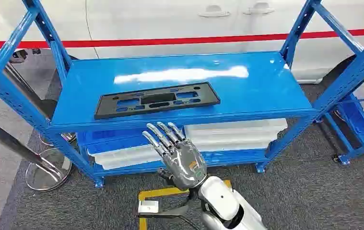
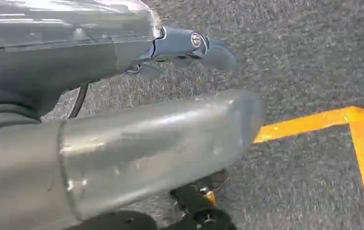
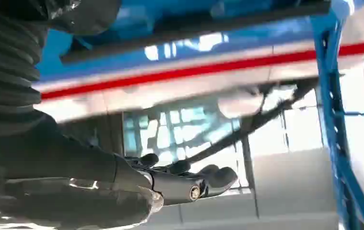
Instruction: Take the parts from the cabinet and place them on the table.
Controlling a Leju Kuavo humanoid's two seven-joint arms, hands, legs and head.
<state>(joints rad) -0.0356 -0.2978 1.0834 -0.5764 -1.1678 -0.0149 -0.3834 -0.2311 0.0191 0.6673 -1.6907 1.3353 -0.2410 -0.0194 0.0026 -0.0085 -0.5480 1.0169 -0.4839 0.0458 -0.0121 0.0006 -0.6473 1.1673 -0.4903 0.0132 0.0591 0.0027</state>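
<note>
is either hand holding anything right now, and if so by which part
Nothing is held. The right hand is raised below the shelf edge with fingers apart and empty, short of the black panel. The left hand hangs over the floor, empty.

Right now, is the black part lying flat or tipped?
Flat: the black part lies full-length on the blue shelf, untouched; right hand open below it.

A workshop: blue steel racking [image 1: 184,84], stacked plastic bins [image 1: 237,132], yellow floor tape [image 2: 362,143], grey carpet [image 1: 314,191].
</note>
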